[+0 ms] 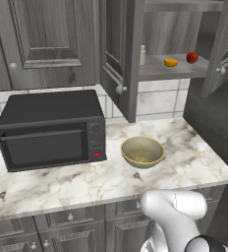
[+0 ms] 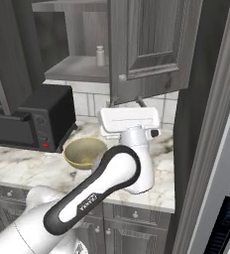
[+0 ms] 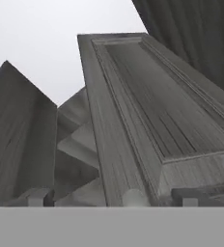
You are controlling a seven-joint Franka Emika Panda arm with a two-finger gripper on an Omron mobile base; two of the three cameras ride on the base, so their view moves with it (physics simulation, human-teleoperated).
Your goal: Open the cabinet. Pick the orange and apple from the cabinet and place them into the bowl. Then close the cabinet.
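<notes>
Both doors of the cabinet (image 1: 130,59) are standing swung out, baring the lighter shelf inside. That shelf is holding the orange (image 1: 171,62) and the apple (image 1: 192,57) near each other toward its right end, with a small pale bottle (image 1: 142,55) further left by the back wall. The bowl (image 1: 142,151) is sitting empty on the marble counter (image 1: 62,182), just right of the black microwave oven (image 1: 49,129) and below the left door's lower edge.

The gripper (image 3: 119,197) is pointing up along the face of the right-hand door (image 2: 154,44), its fingertips (image 3: 36,197) spread well apart with the round silver knob (image 3: 133,197) sitting beyond them. They are not pressing on it. That pose suits letting go of a handle once the door is wide.

I judge the opening step done and the fruit not yet fetched. Room is narrow: the hand is hanging under that door's bottom edge, so backing away before rising toward the shelf looks wise. The left door is overhanging the counter near the bowl, leaving less headroom there.
</notes>
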